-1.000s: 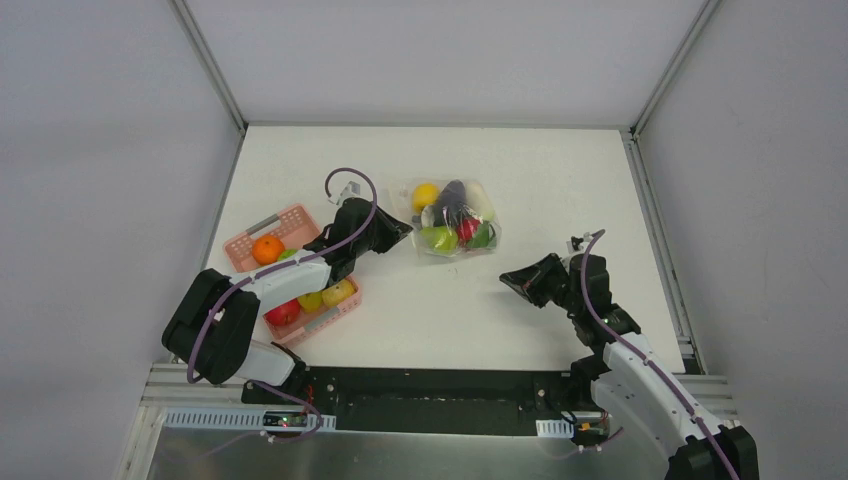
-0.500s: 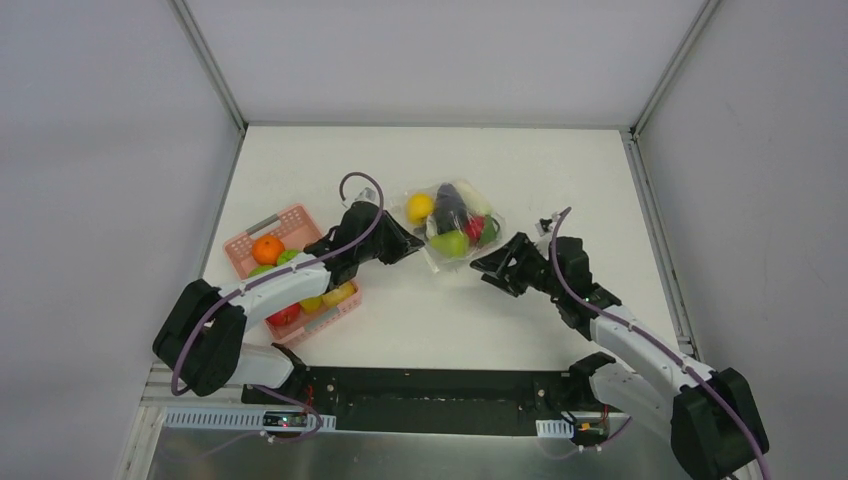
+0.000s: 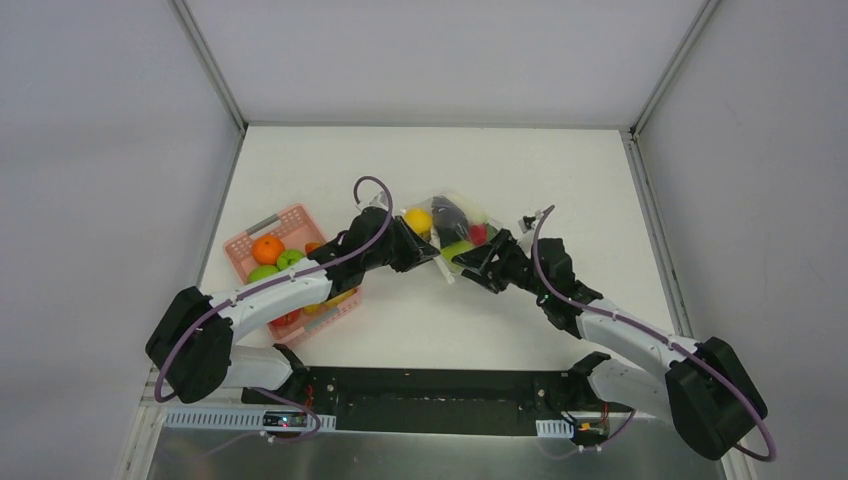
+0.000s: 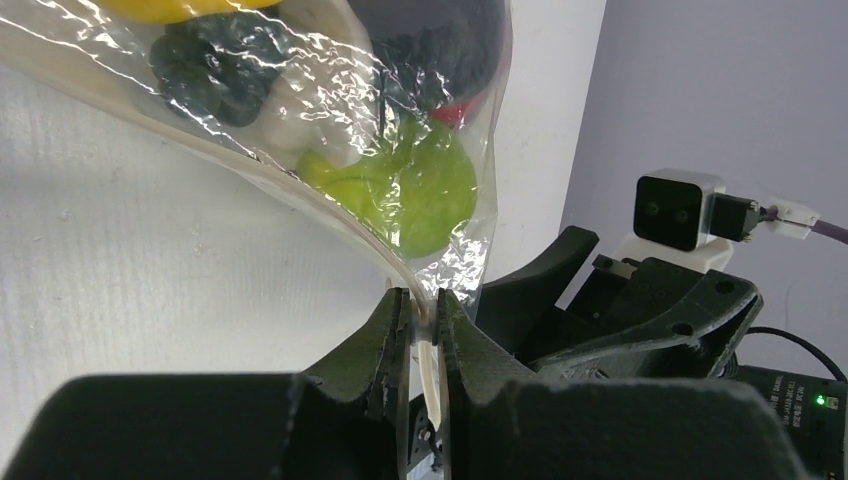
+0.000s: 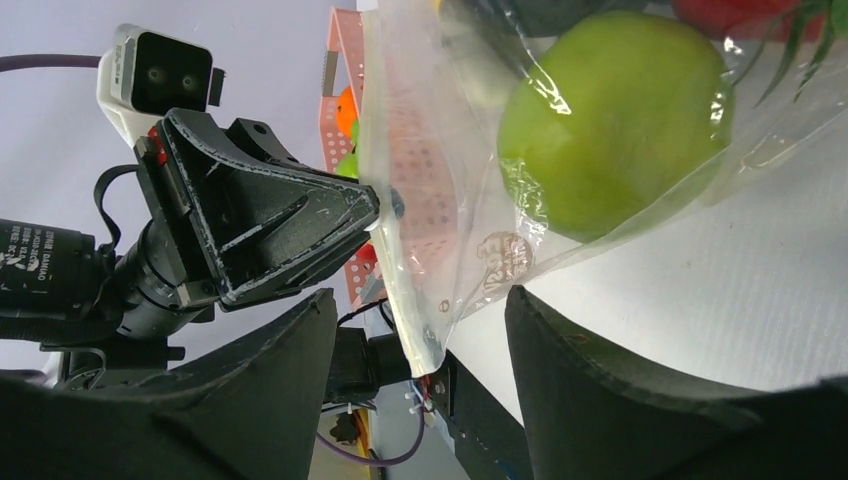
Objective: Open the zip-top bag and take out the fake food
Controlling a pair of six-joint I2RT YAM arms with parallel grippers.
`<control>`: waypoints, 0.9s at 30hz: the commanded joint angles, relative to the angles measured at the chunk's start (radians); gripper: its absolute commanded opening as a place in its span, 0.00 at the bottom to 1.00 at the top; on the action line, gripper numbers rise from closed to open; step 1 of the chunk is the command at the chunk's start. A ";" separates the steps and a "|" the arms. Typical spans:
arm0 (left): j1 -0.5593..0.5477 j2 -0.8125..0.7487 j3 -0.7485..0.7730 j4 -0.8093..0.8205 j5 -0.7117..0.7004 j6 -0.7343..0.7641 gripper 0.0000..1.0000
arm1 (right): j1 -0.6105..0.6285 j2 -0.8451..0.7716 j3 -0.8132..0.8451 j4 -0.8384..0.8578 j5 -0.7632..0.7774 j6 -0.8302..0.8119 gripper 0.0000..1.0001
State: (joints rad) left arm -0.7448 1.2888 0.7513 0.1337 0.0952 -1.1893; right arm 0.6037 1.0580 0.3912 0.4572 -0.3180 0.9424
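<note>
Clear zip-top bag point(image 3: 455, 232) sits centre of the table point(image 3: 560, 170), fake food point(image 3: 448, 218) inside, with the left gripper point(image 4: 422, 300) pinching one edge. Opposite, the right gripper point(image 5: 420, 330) gapes around the bag's corner. If it catches both layers together, the bag won't open, and a tug could slip the left's pinch.

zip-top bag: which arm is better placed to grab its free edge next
Right. The right arm's fingers stand open on either side of the clear crinkly plastic zip-top bag's hanging corner, while the left arm's fingers are shut on its edge.
</note>
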 commanded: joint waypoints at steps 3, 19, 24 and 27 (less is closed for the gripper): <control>-0.030 -0.004 0.042 0.045 -0.023 -0.051 0.04 | 0.036 0.025 -0.026 0.092 0.043 0.079 0.66; -0.022 -0.056 0.005 -0.005 -0.108 -0.011 0.06 | 0.054 0.041 -0.023 0.116 0.072 0.111 0.00; 0.043 -0.075 -0.039 -0.026 -0.135 0.003 0.07 | 0.028 -0.063 -0.030 0.000 0.101 0.076 0.00; 0.087 -0.087 -0.061 -0.035 -0.144 0.020 0.07 | -0.016 -0.132 -0.034 -0.073 0.096 0.058 0.00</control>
State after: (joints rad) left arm -0.7193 1.2407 0.7235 0.1230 0.0273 -1.2152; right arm 0.6403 1.0172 0.3603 0.4690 -0.2626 1.0409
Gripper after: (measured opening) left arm 0.115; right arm 0.007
